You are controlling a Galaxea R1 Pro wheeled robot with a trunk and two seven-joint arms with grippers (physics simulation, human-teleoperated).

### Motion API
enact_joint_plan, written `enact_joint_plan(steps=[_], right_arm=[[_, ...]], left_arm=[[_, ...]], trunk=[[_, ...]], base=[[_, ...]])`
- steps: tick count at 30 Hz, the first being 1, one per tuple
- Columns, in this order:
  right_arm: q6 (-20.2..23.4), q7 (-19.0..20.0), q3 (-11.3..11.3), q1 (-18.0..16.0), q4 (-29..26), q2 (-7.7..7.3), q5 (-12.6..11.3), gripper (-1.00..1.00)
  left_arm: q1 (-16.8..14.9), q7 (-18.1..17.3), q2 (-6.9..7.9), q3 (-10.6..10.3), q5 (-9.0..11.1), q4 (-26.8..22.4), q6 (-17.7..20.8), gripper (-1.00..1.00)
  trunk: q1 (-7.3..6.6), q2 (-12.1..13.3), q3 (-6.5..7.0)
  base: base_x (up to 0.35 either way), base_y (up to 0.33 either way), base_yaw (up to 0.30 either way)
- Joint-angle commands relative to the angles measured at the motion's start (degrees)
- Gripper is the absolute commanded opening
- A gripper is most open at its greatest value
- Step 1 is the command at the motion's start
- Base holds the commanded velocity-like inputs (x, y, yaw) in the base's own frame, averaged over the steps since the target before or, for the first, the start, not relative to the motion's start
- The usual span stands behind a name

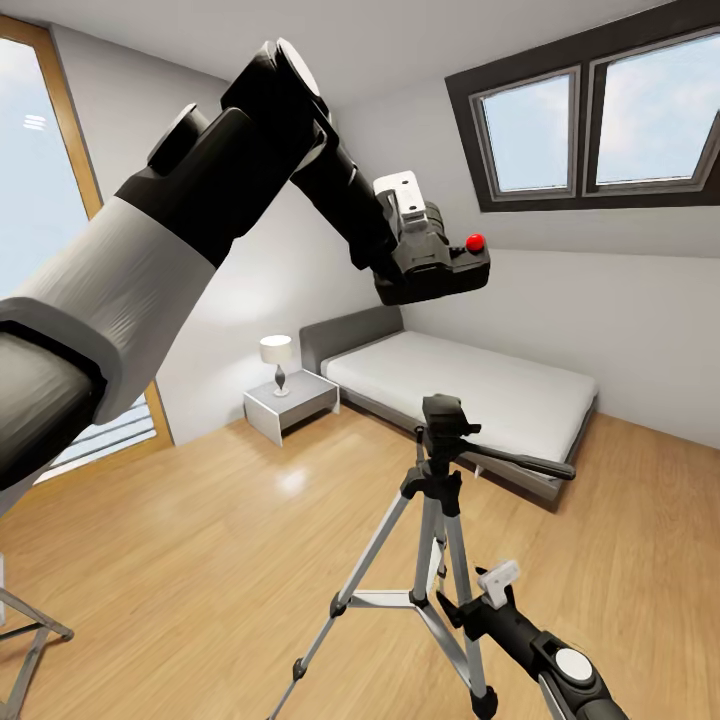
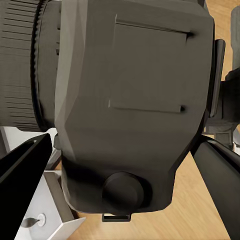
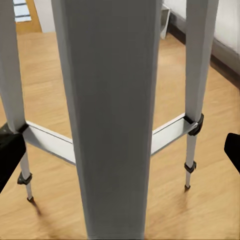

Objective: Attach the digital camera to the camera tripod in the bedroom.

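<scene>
Halfway there — digital camera (image 1: 440, 262) clamped in left gripper (image 1: 420, 245), high above camera tripod (image 1: 440, 470). Needs lowering onto pan head (image 1: 443, 412). Right gripper (image 1: 480, 600) — spread around a leg.

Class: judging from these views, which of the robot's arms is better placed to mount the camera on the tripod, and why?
Left. Its gripper already holds the digital camera raised above the camera tripod head; the right gripper is low beside a leg.

The left arm (image 1: 150, 270) is showing a pale grey ribbed sleeve between bulky black joint housings — the right arm (image 1: 545, 650) is wearing black casing with a white round cap.
</scene>
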Motion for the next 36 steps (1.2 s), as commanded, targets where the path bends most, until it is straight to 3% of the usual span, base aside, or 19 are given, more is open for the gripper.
enact_joint_plan(steps=[1, 23, 28, 36], right_arm=[[-0.3, 0.0, 0.0, 0.0, 0.2, -0.03, 0.3, 1.0], [-2.2, -0.2, 0.0, 0.0, 3.4, 0.0, 0.3, 1.0], [-2.3, -0.2, 0.0, 0.0, 3.8, 0.01, 0.3, 1.0], [-3.2, -0.2, 0.0, 0.0, 3.9, 0.0, 0.3, 1.0]], left_arm=[[0.0, -0.5, -0.06, 0.0, -0.5, 0.0, 0.6, -1.0], [0.0, -0.5, -1.08, -0.1, -0.5, 0.4, 0.7, -1.0], [0.0, -0.5, -2.02, -0.1, -0.5, 1.2, 0.7, -1.0], [0.0, -0.5, -2.8, -2.9, -0.6, 6.7, 0.8, -1.0]], trunk=[[0.02, -0.1, -0.04], [0.02, -0.1, -0.04], [0.02, -0.1, -0.04], [0.02, -0.1, -0.04]], base=[[0.0, 0.0, 0.0], [0.0, 0.0, 0.0], [0.0, 0.0, 0.0], [0.0, 0.0, 0.0]])
